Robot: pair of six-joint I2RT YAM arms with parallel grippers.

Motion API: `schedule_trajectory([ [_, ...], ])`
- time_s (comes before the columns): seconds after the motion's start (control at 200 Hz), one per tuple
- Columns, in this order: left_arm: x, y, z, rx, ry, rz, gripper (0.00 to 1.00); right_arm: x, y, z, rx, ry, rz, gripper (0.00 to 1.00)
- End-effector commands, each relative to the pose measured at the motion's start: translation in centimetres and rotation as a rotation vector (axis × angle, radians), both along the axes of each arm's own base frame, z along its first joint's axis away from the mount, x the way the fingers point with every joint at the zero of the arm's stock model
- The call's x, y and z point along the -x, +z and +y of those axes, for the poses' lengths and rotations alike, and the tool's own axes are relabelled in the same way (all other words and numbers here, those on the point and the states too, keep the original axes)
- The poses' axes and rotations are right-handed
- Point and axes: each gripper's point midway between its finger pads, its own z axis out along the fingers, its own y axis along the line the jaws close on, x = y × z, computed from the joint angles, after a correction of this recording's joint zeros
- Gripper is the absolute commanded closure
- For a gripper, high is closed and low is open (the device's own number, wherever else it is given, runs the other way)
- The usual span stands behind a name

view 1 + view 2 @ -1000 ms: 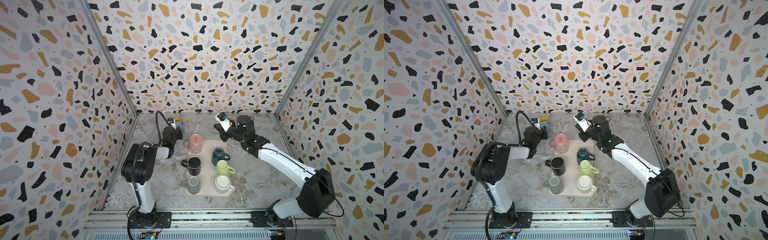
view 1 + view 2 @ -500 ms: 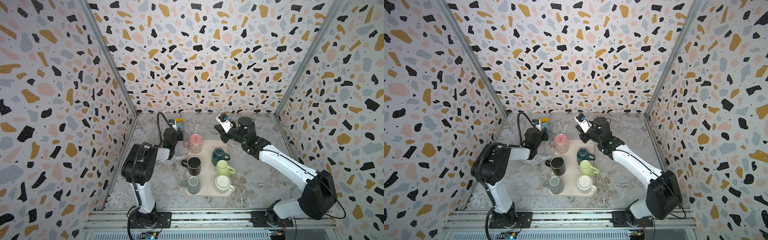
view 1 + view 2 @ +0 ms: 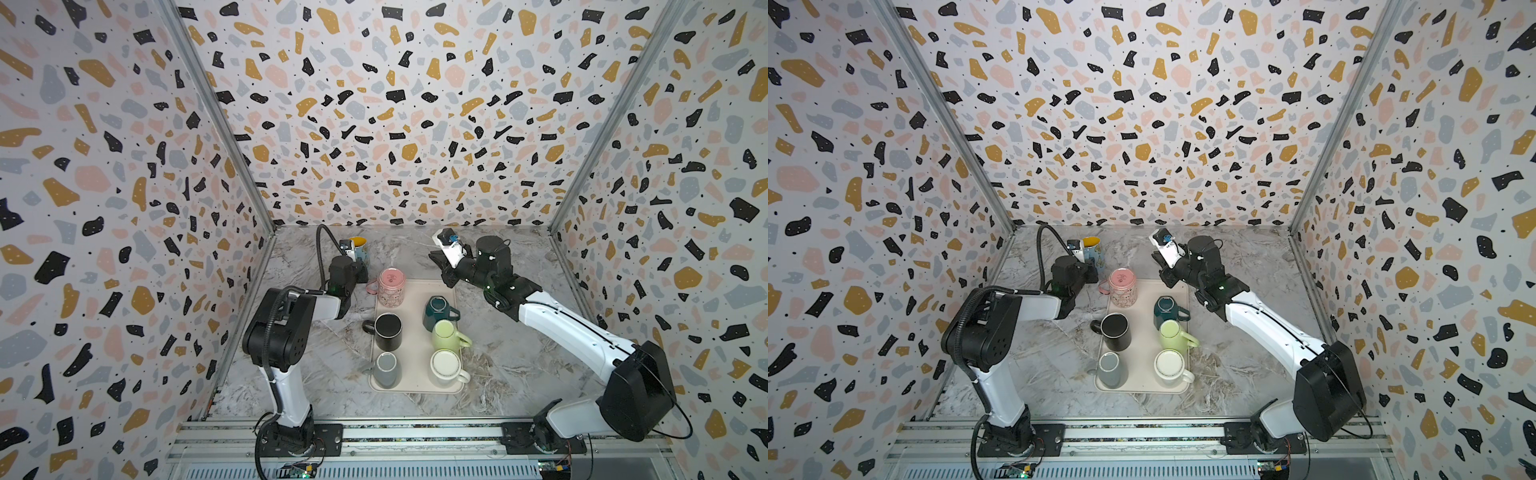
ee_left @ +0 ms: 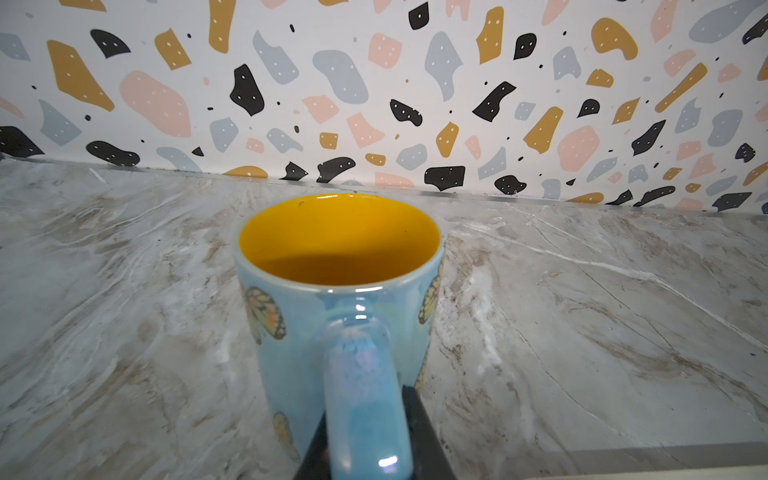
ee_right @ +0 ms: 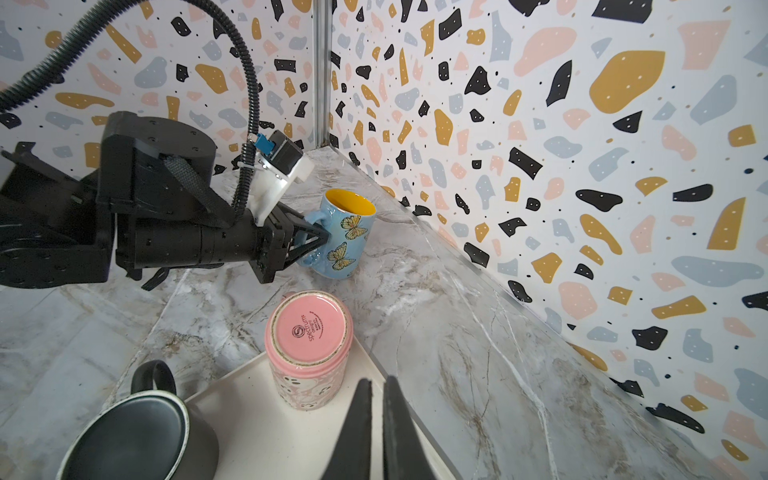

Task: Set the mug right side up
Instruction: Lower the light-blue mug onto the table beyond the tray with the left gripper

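Currently, item 1: blue butterfly mug [image 3: 358, 248], mouth up, on marble table [image 3: 519, 353] at 11 o'clock from tray [image 3: 415, 388]. Left arm lay low and level, left gripper [image 5: 322, 239] clamped on mug's handle. Right arm extended forward, wrist angled down; right gripper [image 5: 376, 399] closed, empty, at 1 o'clock from tray.
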Motion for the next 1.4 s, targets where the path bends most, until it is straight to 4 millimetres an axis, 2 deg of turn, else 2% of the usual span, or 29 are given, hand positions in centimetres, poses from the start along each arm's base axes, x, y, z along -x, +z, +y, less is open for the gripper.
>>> schedule_trajectory([
  [0.0, 0.6, -1.9, -0.2, 0.001, 0.0, 0.09, 0.87, 0.7, 2.6, -0.6, -0.05, -0.002, -0.048, 0.9],
  [0.415, 1.1, -4.1, 0.0, -0.012, 0.004, 0.171, 0.79, 1.0, 2.9, -0.8, -0.057, -0.002, -0.053, 0.9],
  [0.896, 0.0, -5.1, 0.2, -0.036, 0.025, 0.226, 0.77, 1.3, 3.3, -1.1, -0.061, -0.008, -0.062, 0.9],
  [1.016, -0.5, -4.7, 0.5, -0.038, 0.038, 0.218, 0.76, 1.3, 3.3, -1.1, -0.062, -0.011, -0.062, 0.9],
  [1.392, -2.6, -4.1, 1.3, -0.035, 0.071, 0.219, 0.63, 1.2, 3.3, -1.4, -0.056, -0.025, -0.06, 0.89],
])
